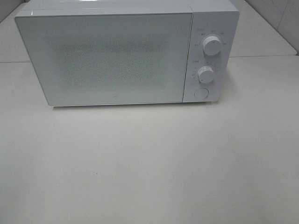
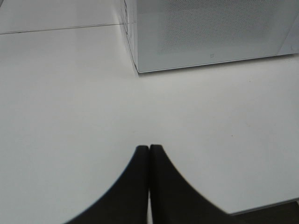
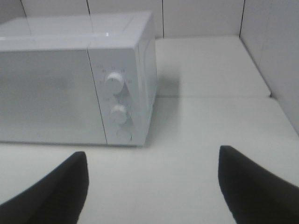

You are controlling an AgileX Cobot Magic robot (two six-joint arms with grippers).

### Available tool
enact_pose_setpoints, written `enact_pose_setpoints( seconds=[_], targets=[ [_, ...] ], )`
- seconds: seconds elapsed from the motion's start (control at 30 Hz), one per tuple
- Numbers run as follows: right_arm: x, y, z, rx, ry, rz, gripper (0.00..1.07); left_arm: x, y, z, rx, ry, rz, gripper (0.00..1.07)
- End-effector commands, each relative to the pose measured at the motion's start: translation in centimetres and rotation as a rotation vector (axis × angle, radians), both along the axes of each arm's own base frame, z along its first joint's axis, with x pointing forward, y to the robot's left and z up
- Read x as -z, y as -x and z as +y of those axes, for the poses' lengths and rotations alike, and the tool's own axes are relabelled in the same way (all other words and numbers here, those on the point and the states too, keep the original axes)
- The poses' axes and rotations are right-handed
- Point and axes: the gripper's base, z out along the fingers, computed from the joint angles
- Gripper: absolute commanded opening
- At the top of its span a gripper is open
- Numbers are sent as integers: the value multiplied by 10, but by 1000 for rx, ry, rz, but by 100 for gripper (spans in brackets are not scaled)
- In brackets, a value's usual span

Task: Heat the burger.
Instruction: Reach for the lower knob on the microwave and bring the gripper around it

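The right gripper (image 3: pixel 153 153), jaws wide and empty, hangs before the knob side of the microwave (image 1: pixel 210 18), likely readied for its door (image 1: pixel 107 56) or dials (image 3: pixel 113 83). The left gripper (image 2: pixel 149 156), jaws pressed together, sits off the microwave's other front corner. The burger is unseen, perhaps behind the shut door.

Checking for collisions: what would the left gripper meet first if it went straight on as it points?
Probably the microwave, at its near front corner, beyond a stretch of table; depth is unclear.
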Motion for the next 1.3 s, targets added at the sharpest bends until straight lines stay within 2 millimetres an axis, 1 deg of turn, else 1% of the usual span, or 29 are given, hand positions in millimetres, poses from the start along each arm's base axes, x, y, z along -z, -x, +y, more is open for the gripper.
enact_pose_setpoints(
  seconds=[0.03, 0.07, 0.1, 0.17, 0.2, 0.23, 0.27, 0.3, 0.37, 0.4, 0.43, 0.47, 0.5, 0.53, 0.57, 0.67, 0.73, 0.77, 0.83, 0.9, 0.93, 1.03, 1.07, 1.1, 1.13, 1.2, 1.23, 1.27, 1.3],
  targets=[
    [-4, -4, 0, 13, 12, -92, 73, 0, 2, 0, 1, 7, -31, 0],
    [-2, -11, 1, 12, 22, -95, 73, 0, 2, 0, 1, 7, -31, 0],
    [-2, -11, 1, 12, 22, -95, 73, 0, 2, 0, 1, 7, -31, 0],
    [1, -25, 5, 5, 33, -76, 73, 0, 2, 0, 1, 7, -31, 0],
    [1, -25, 5, 5, 33, -76, 73, 0, 2, 0, 1, 7, -31, 0],
    [4, -36, 8, -1, 40, -57, 73, 0, 2, 0, 1, 7, -31, 0],
    [6, -42, 9, -4, 43, -46, 73, 0, 2, 0, 1, 7, -31, 0],
    [6, -42, 9, -4, 43, -46, 73, 0, 2, 0, 1, 7, -31, 0],
    [11, -61, 14, -14, 57, 11, 73, 0, 2, 0, 1, 7, -31, 0],
    [11, -61, 14, -14, 57, 11, 73, 0, 2, 0, 1, 7, -31, 0],
    [12, -67, 15, -16, 60, 27, 73, 0, 2, 0, 1, 7, -31, 0],
    [15, -78, 17, -21, 68, 62, 73, 0, 2, 0, 1, 7, -31, 0],
    [15, -78, 17, -21, 68, 62, 73, 0, 2, 0, 1, 7, -31, 0],
    [16, -83, 19, -24, 70, 72, 73, 0, 2, 0, 1, 7, -31, 0],
    [17, -94, 22, -31, 74, 85, 73, 0, 2, 0, 1, 7, -31, 0],
    [18, -100, 23, -35, 75, 91, 73, 0, 2, 0, 1, 7, -31, 0],
    [21, -116, 28, -46, 72, 103, 73, 0, 2, 0, 1, 7, -31, 0],
    [21, -116, 28, -46, 72, 103, 73, 0, 2, 0, 1, 7, -31, 0],
    [25, -140, 34, -62, 37, 77, 73, 0, 2, 0, 1, 7, -31, 0],
    [26, -144, 36, -65, 34, 73, 73, 0, 2, 0, 1, 7, -31, 0],
    [29, -155, 39, -74, 28, 67, 73, 0, 2, 0, 1, 7, -31, 0],
    [32, -161, 40, -78, 26, 66, 73, 0, 2, 0, 1, 7, -31, 0],
    [37, -172, 44, -87, 23, 66, 73, 0, 2, 0, 1, 7, -31, 0],
    [40, -178, 45, -92, 21, 65, 73, 0, 2, 0, 1, 7, -31, 0],
    [40, -178, 45, -92, 21, 65, 73, 0, 2, 0, 1, 7, -31, 0],
    [52, -196, 51, -108, 11, 51, 73, 0, 2, 0, 1, 7, -31, 0],
    [52, -196, 51, -108, 11, 51, 73, 0, 2, 0, 1, 7, -31, 0],
    [55, -201, 52, -113, 7, 43, 73, 0, 2, 0, 1, 7, -31, 0],
    [63, -211, 55, -122, -1, 34, 73, 0, 2, 0, 1, 7, -31, 0]
  ],
)
